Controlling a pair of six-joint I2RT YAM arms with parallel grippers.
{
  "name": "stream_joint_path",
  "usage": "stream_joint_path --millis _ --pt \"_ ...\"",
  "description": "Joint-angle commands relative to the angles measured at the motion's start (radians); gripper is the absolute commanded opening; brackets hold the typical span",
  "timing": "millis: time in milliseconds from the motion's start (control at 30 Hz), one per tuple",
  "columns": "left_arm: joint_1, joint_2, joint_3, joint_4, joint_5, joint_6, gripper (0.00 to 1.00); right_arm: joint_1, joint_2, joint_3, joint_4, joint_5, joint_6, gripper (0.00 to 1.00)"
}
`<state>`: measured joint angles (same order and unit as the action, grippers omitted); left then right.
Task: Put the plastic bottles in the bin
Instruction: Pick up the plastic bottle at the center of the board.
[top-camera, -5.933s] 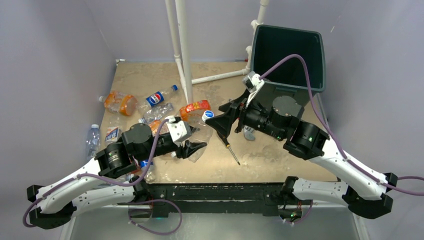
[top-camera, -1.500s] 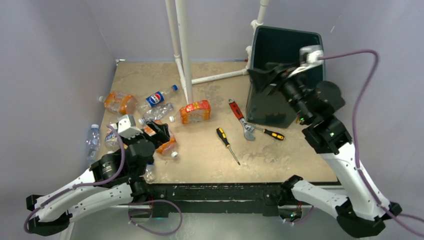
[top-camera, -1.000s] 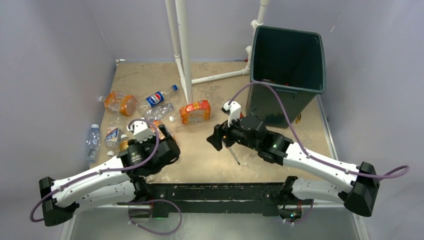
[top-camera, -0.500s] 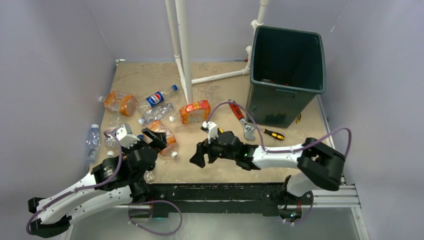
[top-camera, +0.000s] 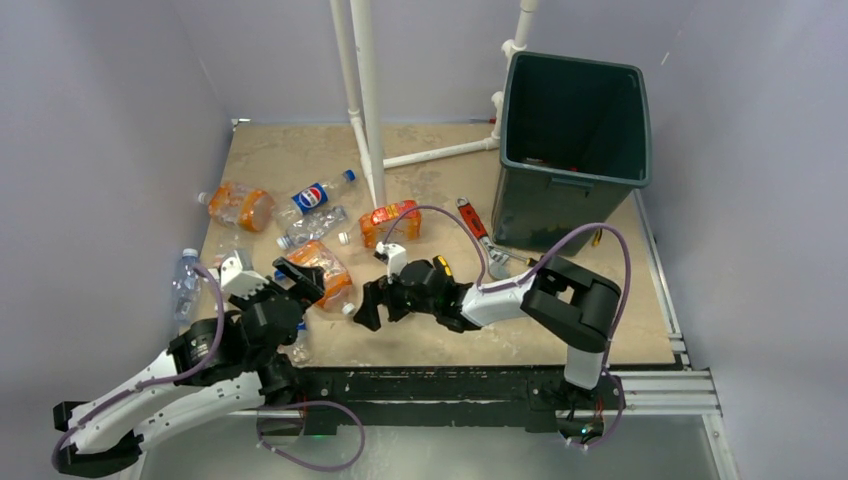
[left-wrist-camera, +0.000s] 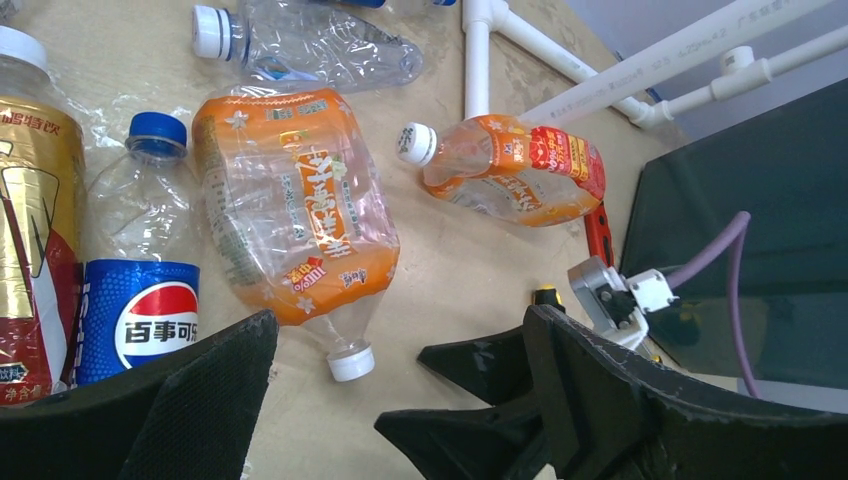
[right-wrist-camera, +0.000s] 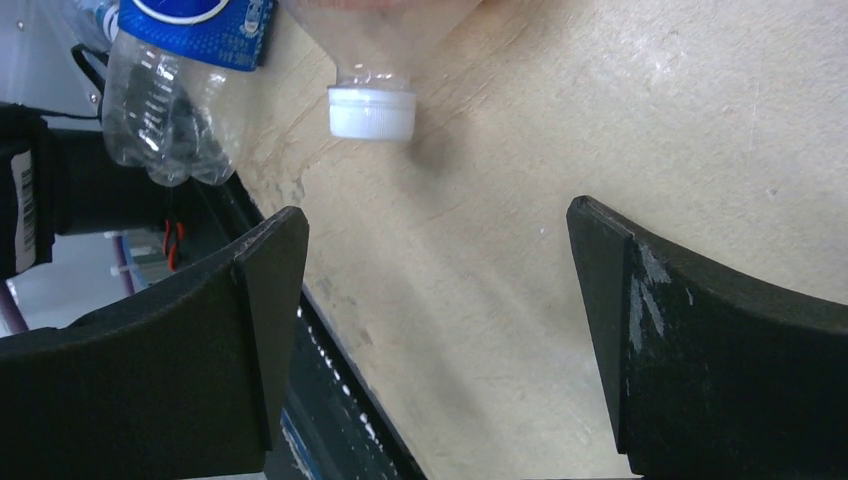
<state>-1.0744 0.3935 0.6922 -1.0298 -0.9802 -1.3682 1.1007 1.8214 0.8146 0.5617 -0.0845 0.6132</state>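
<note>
The remaining plastic bottles (top-camera: 312, 227) are all lying on the worktop (top-camera: 450, 340), outside the bin (top-camera: 545, 215) and to its left. The bin is standing upright at the far right corner.

Nearest the bin, an orange-and-red labelled bottle (top-camera: 392, 222) is lying on its side by the foot of the white pipe frame (top-camera: 365, 100). Further left of the bin, a Pepsi bottle (top-camera: 320, 193), a crumpled clear bottle (left-wrist-camera: 310, 50) and an orange-tinted bottle (top-camera: 240, 205) are lying close together. A small water bottle (top-camera: 186, 280) is lying farthest from the bin, at the worktop's left edge.

A crushed orange-labelled bottle (top-camera: 325, 272) is lying well left of the bin and nearer the arms, its white cap (left-wrist-camera: 350, 363) pointing toward the near edge. The left pincer (top-camera: 303, 280) is hovering at this bottle, its jaws spread wide and gripping nothing. Beside its left finger (left-wrist-camera: 180, 400), a second Pepsi-labelled bottle (left-wrist-camera: 140, 300) is lying next to a gold-and-red labelled one (left-wrist-camera: 30, 250).

The right pincer (top-camera: 365, 305) is reaching far to the left of the bin, low over the worktop. Its jaws are released wide with only bare worktop between them, and the white cap is sitting just ahead of them. The two pincers are facing each other, near but apart.

A red-handled wrench (top-camera: 468, 215) is lying just left of the bin's base.
</note>
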Motion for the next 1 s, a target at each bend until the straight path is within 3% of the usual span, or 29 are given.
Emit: stream_joint_path --millis 0,567,967 --pt "-0.001 -0.028 0.043 -0.029 -0.022 0.018 0.93 0.006 0.023 0.066 0.034 0.029 0.014 0.99" --pt "-0.001 -0.081 0.093 -0.105 -0.038 -0.009 0.91 0.024 0.094 0.131 -0.023 0.079 -0.021 0.92" --pt "-0.001 -0.071 0.086 -0.108 -0.037 -0.035 0.91 0.053 0.174 0.196 -0.007 0.019 -0.017 0.89"
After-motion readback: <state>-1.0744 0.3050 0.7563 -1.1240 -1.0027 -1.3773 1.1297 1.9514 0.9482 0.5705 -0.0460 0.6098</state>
